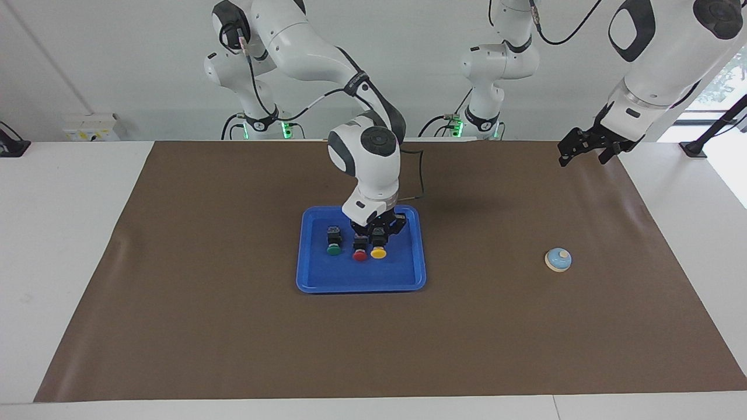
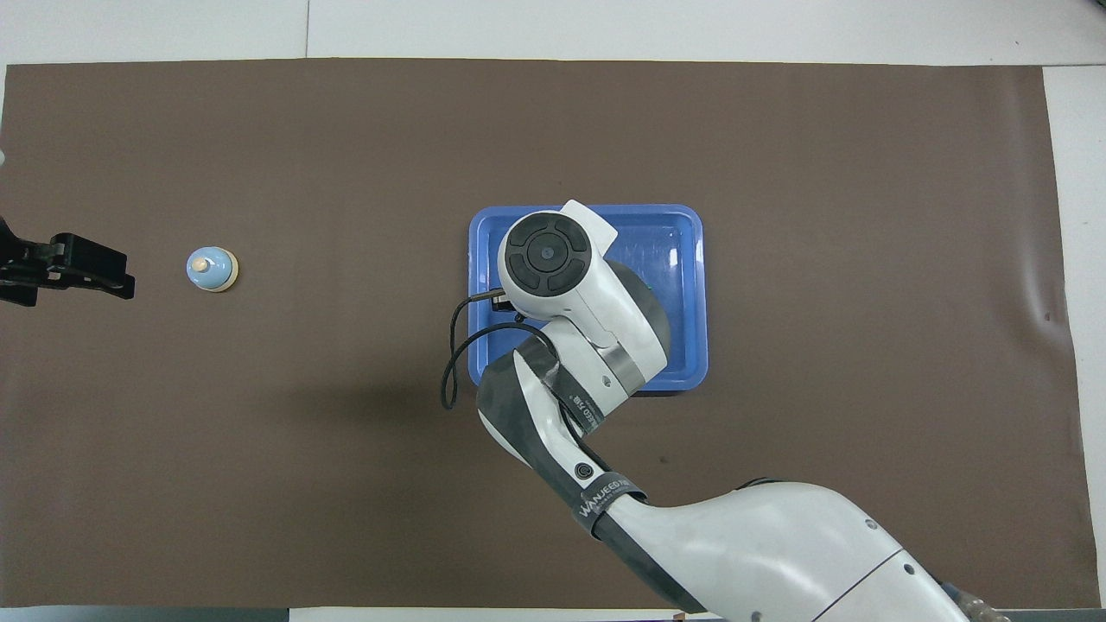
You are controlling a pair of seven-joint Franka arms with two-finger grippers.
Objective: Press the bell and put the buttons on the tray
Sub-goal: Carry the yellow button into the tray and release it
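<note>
Bright, even light from above fills both views, and everything stays sharp to the edges. The right arm (image 1: 365, 157) casts a soft, faint shadow on the brown mat (image 2: 259, 449). Daylight glares through a window (image 1: 726, 76) at one upper corner.

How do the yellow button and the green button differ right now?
The right pincer is shut on the yellow button; the green button sits free. Yellow lies beside the red button; green lies apart, on the other side of red. Both are in the tray.
</note>
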